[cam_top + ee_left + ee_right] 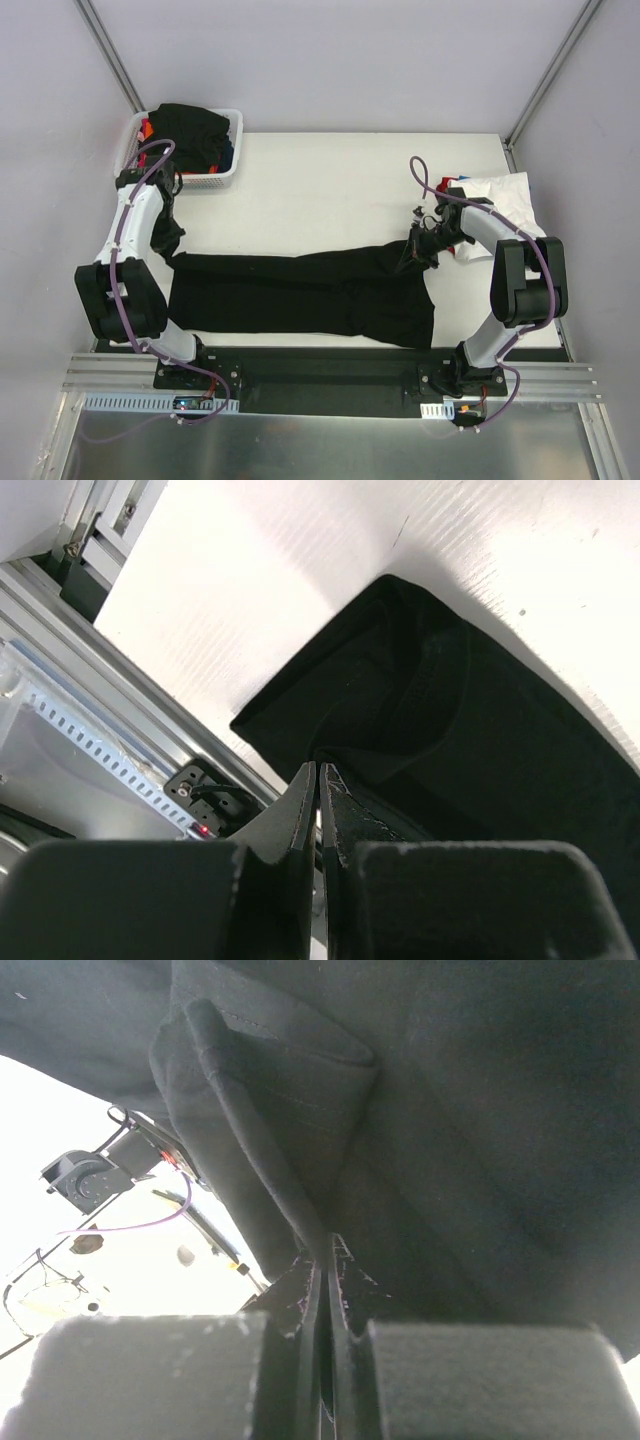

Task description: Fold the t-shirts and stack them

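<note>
1. Left gripper (318, 778): jaws pinched tight on the left end of the big black cotton t-shirt (300, 295), which lies stretched flat across the white table (340, 180).
2. Right gripper (328, 1252): clamped on that shirt's right end, where the cloth is bunched and lifted.
3. Risk, I reckon: both bites look thin, so an uneven pull could slip an edge out or drag wrinkles into the fold.
4. Count: two grippers and one spread black shirt. One white mesh plastic basket (210, 180) sits beyond its left end, holding a heap I can't count. One white cloth shirt (510, 200) lies just past its right end.
</note>
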Motion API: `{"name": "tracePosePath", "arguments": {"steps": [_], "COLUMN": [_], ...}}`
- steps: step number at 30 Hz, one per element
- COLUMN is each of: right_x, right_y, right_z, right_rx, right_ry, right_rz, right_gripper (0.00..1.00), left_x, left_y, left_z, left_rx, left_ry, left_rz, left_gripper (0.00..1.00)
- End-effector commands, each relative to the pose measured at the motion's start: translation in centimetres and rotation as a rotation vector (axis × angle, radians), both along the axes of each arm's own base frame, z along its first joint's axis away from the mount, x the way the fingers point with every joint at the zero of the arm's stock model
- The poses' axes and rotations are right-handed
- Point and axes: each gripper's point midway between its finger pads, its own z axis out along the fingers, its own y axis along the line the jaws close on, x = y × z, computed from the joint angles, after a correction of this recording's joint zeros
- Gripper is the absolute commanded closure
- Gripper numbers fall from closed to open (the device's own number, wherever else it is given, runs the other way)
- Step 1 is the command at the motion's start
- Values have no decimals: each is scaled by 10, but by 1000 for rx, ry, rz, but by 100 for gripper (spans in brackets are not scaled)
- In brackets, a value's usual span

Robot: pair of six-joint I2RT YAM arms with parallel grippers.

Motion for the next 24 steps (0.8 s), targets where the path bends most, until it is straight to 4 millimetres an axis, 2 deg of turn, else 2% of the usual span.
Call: {"name": "tracePosePath", "arguments": {"steps": [1, 9, 10, 11, 12, 14, 16, 18, 19, 20, 24], "right_x": [-6, -10, -10, -9, -9, -10, -9, -8, -7, -5, 10], "right_y": [-4, -5, -5, -5, -6, -6, -6, -6, -7, -6, -5], "right_z": [8, 3, 2, 2, 2, 0, -1, 0, 1, 2, 11], "right_rx": [0, -8, -8, -10, -11, -17, -20, -23, -22, -24, -25], "right_ry": [-23, -7, -7, -6, -3, 5, 9, 4, 1, -4, -33], "right_rz": [8, -1, 1, -2, -2, -2, -5, 0, -5, -3, -14], "right_gripper": [99, 99, 99, 99, 98, 89, 77, 66, 66, 65, 51], "left_x": [-22, -47, -47, -47, -47, -45, -43, -40, -37, -34, -21], "left_y": [0, -10, -10, -11, -12, -12, -12, -11, -11, -11, -13], "left_z": [-8, -33, -36, -37, -38, -41, -41, -40, -38, -37, -34], "left_rx": [-11, -50, -51, -58, -62, -67, -67, -66, -66, -66, -84], "left_ry": [71, 123, 130, 135, 138, 143, 136, 127, 118, 107, 71], "left_rz": [5, 15, 12, 11, 9, 7, 8, 6, 4, 6, 14], "left_gripper": [100, 100, 97, 91, 71, 43, 20, 15, 14, 14, 16]}}
